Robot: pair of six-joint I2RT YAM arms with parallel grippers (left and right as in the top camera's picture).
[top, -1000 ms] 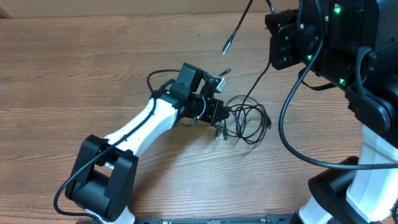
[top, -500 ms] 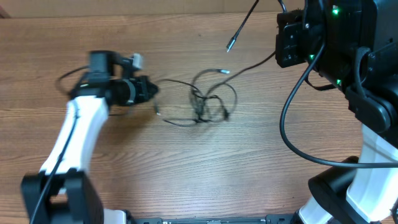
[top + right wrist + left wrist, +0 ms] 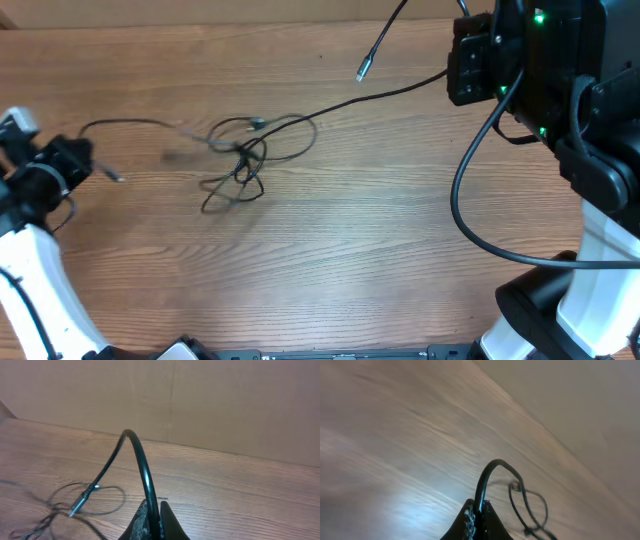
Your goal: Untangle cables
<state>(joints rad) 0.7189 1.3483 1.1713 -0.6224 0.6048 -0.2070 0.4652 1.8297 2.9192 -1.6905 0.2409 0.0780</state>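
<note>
Brown wood-grain table (image 3: 330, 270), plain tan wall (image 3: 240, 405) behind it, vertical seam (image 3: 173, 400), soft glare on wood.

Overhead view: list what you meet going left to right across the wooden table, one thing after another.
left gripper at the far left edge → thin black cables knotted in loops → silvery plug tip on a hanging black cord → black right arm with green lights

Wood under plastic cords
Matt, grainy wooden table (image 3: 330, 250); cables (image 3: 243, 152) smooth black plastic; one-o'clock plug tip (image 3: 363, 72) silvery metal.
</note>
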